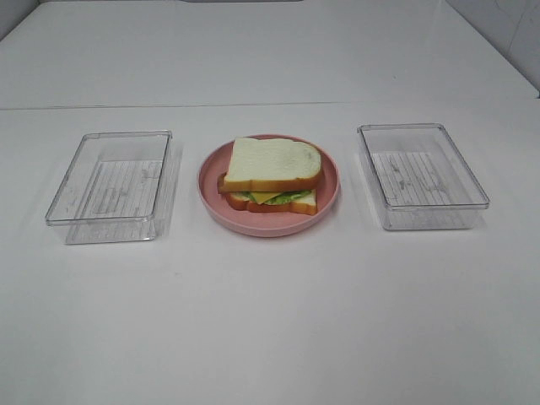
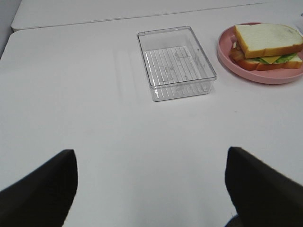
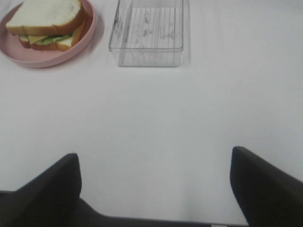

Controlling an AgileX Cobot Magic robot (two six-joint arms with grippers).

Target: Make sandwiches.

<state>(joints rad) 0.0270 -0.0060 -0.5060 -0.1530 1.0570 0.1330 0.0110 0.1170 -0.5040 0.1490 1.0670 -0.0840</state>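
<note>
One sandwich (image 1: 272, 176) sits on a pink round plate (image 1: 329, 196) at the table's middle: two white bread slices with orange-brown crust, green lettuce, yellow cheese and brown-red bacon between them. It also shows in the left wrist view (image 2: 267, 45) and in the right wrist view (image 3: 47, 21). My left gripper (image 2: 150, 182) is open and empty, well back from the plate. My right gripper (image 3: 156, 182) is open and empty, also well back. Neither gripper shows in the exterior high view.
A clear plastic tray (image 1: 111, 186) stands left of the plate and another clear tray (image 1: 420, 175) right of it; both hold nothing. They also show in the wrist views (image 2: 176, 62) (image 3: 147, 30). A seam crosses the white table (image 1: 270, 321) behind them.
</note>
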